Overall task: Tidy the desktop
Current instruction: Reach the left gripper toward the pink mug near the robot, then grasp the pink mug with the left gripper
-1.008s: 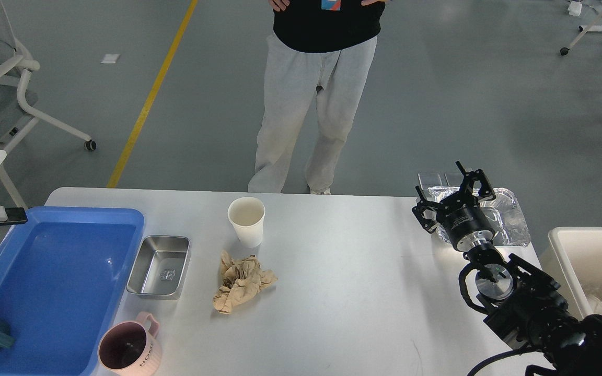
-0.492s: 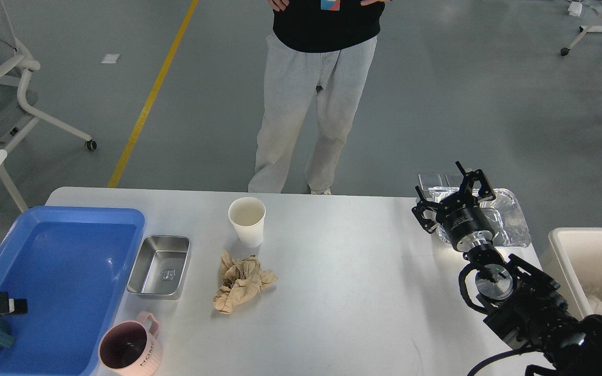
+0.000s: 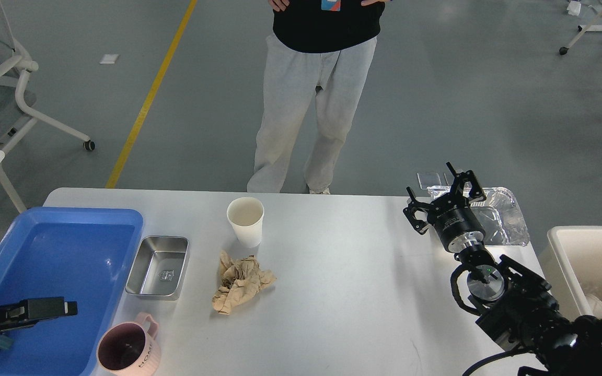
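White-grey matte tabletop (image 3: 343,292) fills the lower half of my head view, far edge toward a standing person. Clutter on it: crumpled brown paper wad (image 3: 241,282) mid-left, light and soft, should pinch anywhere; white paper cup (image 3: 246,221) just behind it, upright, light and easily crushed, so I'd grip the wall gently; steel rectangular pan (image 3: 158,266) beside the blue plastic tray (image 3: 55,261), stiff and slick, take by the rim; pink mug (image 3: 127,351) at the near edge, handle is the obvious hold. Crinkled clear plastic container sits at the far right corner. Right gripper (image 3: 439,201) hovers beside the clear container, fingers spread, holding nothing. Left gripper (image 3: 45,308) is over the blue tray; can't tell its fingers' state. Open room in the centre-right.
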Robot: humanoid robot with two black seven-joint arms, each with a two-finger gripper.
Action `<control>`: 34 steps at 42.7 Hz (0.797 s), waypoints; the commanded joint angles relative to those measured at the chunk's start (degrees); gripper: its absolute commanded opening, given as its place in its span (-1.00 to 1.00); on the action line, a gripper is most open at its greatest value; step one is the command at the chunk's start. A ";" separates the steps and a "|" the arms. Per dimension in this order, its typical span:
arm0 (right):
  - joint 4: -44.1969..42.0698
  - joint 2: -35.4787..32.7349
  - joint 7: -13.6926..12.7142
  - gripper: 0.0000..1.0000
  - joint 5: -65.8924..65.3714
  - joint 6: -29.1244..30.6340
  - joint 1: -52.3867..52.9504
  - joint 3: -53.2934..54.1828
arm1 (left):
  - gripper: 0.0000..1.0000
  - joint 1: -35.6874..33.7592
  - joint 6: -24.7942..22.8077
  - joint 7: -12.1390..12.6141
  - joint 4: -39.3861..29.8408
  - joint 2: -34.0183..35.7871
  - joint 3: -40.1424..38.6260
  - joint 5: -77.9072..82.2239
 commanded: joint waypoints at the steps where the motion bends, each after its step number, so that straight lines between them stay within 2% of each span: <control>1: -0.05 -0.07 0.00 1.00 0.01 -0.09 -0.09 0.00 | 0.90 -8.05 -0.06 0.16 2.11 -2.13 8.32 0.40; 8: -0.13 -0.16 0.00 1.00 0.01 -0.09 -0.09 0.00 | 0.90 -13.06 0.02 0.16 4.66 -4.94 14.39 3.56; 16: -0.22 -0.16 0.00 1.00 0.01 -0.18 -0.09 0.00 | 0.87 -14.47 0.29 0.16 5.63 -7.31 18.35 8.48; 34: -0.31 -0.07 0.00 1.00 0.01 -0.27 -0.09 0.00 | 0.75 -15.70 0.20 0.07 6.42 -12.32 19.76 13.59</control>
